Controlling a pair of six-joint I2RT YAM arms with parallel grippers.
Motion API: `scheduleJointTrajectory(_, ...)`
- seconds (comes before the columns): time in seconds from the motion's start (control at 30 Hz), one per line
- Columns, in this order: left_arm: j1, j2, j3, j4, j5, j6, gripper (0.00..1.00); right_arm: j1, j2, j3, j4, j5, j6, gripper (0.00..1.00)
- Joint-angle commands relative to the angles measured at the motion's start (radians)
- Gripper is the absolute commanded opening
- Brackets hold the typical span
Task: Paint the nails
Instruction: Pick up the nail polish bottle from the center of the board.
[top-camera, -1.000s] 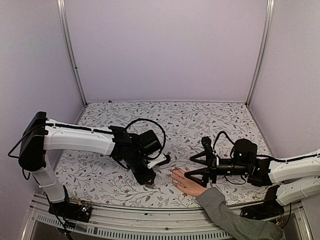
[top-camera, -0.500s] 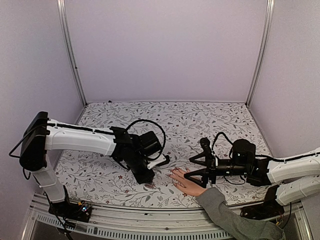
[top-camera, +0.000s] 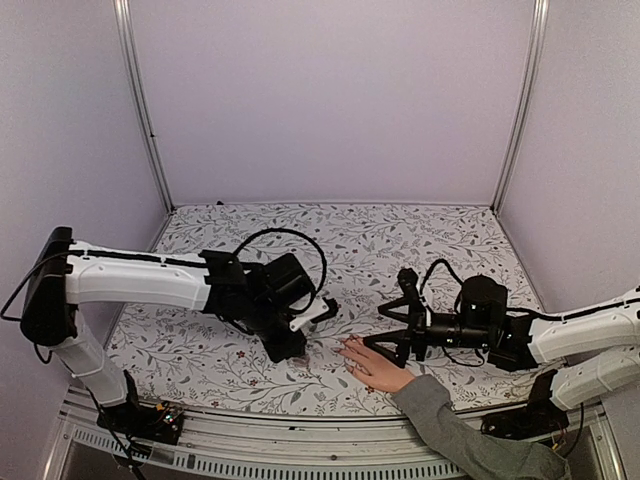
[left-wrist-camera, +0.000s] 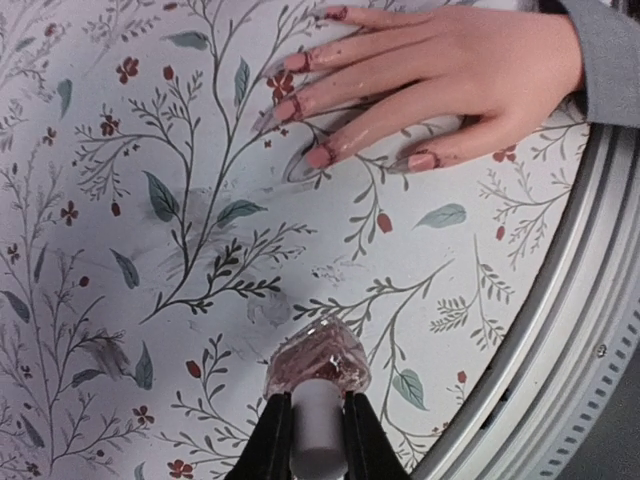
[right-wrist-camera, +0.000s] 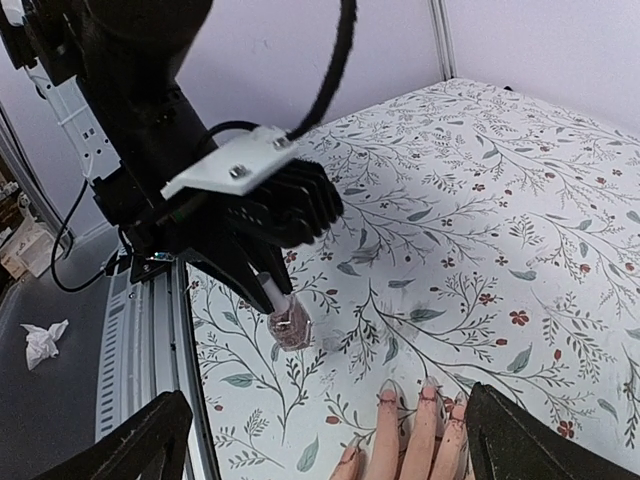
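Overhead, left gripper (top-camera: 285, 350) hides the bottle (right-wrist-camera: 290, 328) (pinkish).

**Left gripper clamped, right gripper wide**

The left arm (top-camera: 140, 282) reaches rightward from its base at the near left corner. Its forearm is about level and its wrist is bent downward. The left gripper (top-camera: 288, 350) points down, with its jaws closed tight on a white cap (left-wrist-camera: 318, 428). The right arm (top-camera: 590, 335) comes in low from the right, lying nearly level and pointing left. The right gripper (top-camera: 376, 328) faces the left gripper, its fingers (right-wrist-camera: 145, 440) spread wide and holding nothing. The two grippers are near each other but do not touch.
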Motion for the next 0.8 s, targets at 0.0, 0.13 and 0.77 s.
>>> scheduleJointTrajectory(0.0, -0.014, -0.191, -0.05, 0.133, 0.009, 0.03, 0.0, -0.006, 0.043, 0.067, 0.038, -0.023, -0.022, 0.99)
scheduleJointTrajectory(0.13, -0.013, -0.299, -0.075, 0.2, 0.019, 0.027, 0.0, -0.006, 0.067, 0.075, 0.078, -0.055, -0.02, 0.99)
scheduleJointTrajectory(0.77, -0.011, -0.185, 0.177, 0.041, 0.119, -0.23, 0.0, 0.121, 0.128, 0.21, -0.043, 0.023, -0.259, 0.9)
